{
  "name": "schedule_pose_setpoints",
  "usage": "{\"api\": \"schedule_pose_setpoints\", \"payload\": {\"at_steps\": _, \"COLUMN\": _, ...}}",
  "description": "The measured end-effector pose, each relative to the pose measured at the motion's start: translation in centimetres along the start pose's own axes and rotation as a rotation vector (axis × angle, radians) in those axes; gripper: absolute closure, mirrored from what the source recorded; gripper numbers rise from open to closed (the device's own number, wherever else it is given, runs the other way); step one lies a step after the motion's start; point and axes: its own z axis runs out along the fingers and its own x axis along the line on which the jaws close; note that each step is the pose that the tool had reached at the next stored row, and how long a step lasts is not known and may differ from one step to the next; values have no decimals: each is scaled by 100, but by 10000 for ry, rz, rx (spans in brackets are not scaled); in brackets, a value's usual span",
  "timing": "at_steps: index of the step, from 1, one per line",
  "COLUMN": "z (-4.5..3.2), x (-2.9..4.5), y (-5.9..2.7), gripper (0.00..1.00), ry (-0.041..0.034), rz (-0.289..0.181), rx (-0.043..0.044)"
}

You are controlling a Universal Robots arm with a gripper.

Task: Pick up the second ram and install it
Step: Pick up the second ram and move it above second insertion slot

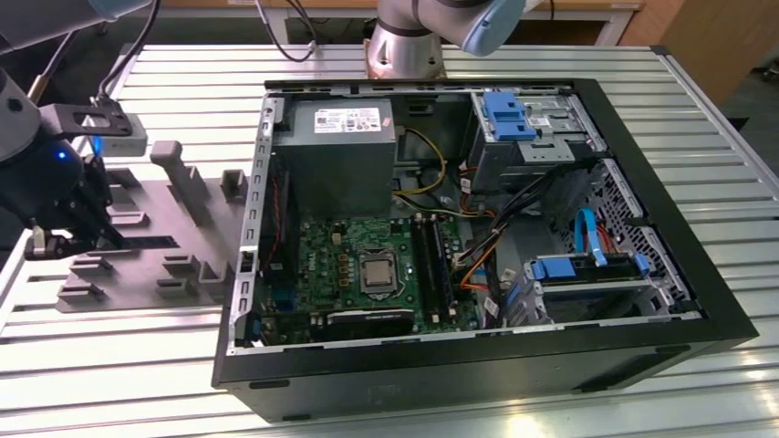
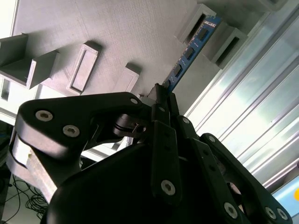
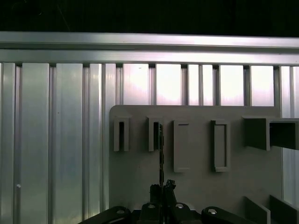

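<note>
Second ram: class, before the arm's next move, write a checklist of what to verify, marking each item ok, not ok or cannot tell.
1. Gripper shut on the second ram: ok; it clamps one end in the second wrist view.
2. Ram in line with the gripper, not skewed: ok; it runs edge-on and straight in the first wrist view.
3. Ram's far end free of the grey tray slot: cannot tell.
4. Computer case open above the motherboard: ok.
5. A black socket rail free to take the ram: cannot tell.
</note>
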Motion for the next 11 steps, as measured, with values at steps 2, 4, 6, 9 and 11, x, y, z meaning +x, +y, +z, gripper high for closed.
{"api": "schedule_pose_setpoints", "payload": {"at_steps": 2, "z": -4, "x": 0, "y": 0, "gripper": 86, "ry": -1, "rz": 0, "rx": 0}}
{"api": "schedule_pose_setpoints", "payload": {"at_steps": 4, "z": -8, "x": -1, "y": 0, "gripper": 86, "ry": -1, "rz": 0, "rx": 1}}
{"api": "schedule_pose_setpoints", "payload": {"at_steps": 6, "z": -11, "x": -1, "y": 0, "gripper": 86, "ry": -2, "rz": 0, "rx": 1}}
{"api": "schedule_pose_setpoints", "payload": {"at_steps": 9, "z": -16, "x": -1, "y": 0, "gripper": 86, "ry": -1, "rz": 0, "rx": 1}}
{"api": "schedule_pose_setpoints", "payload": {"at_steps": 11, "z": -22, "x": -1, "y": 1, "gripper": 86, "ry": 0, "rz": 0, "rx": -1}}
